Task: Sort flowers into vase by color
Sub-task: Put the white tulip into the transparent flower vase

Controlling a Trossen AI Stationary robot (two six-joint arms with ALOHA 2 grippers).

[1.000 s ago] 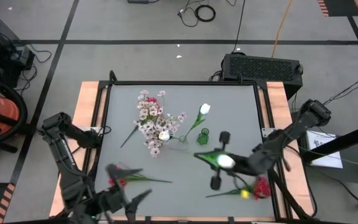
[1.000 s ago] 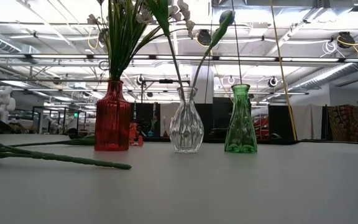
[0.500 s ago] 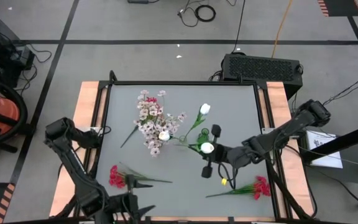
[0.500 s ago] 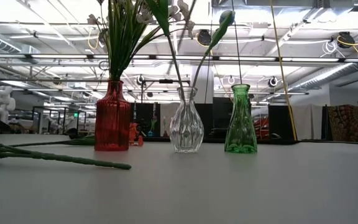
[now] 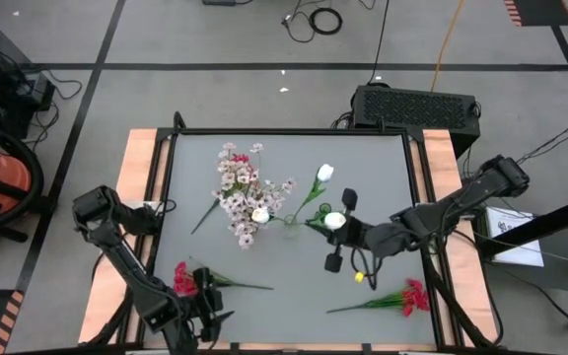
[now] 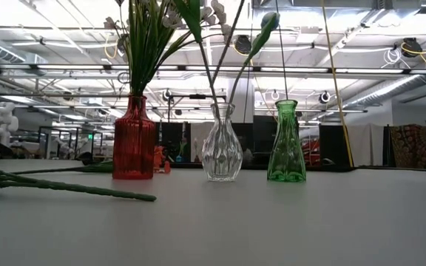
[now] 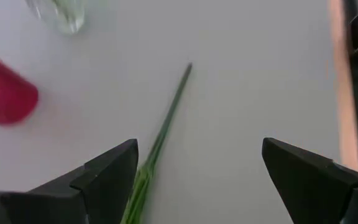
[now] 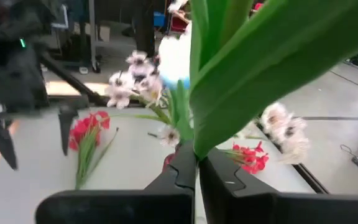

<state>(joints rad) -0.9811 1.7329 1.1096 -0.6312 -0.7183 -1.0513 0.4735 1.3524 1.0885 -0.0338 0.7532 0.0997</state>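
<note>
Tulip (image 5: pixel 334 221) stem sits clamped between the fingers of the right hand (image 5: pixel 335 233), which holds the white bud above the green vase (image 6: pixel 286 142) near the middle of the counter (image 5: pixel 383 168). In the right wrist view the fingers (image 8: pixel 178 169) are pressed together on the green stalk and leaf. Another white tulip (image 5: pixel 324 173) stands in a vase beside it, and the pinkish-white sprigs (image 5: pixel 243 192) fill the red vase (image 6: pixel 133 140). One red flower (image 5: pixel 411 296) lies at the counter's near right. The left hand (image 5: pixel 203 308), fingers apart, hovers over the other red flower (image 5: pixel 183 279) at the near left.
</note>
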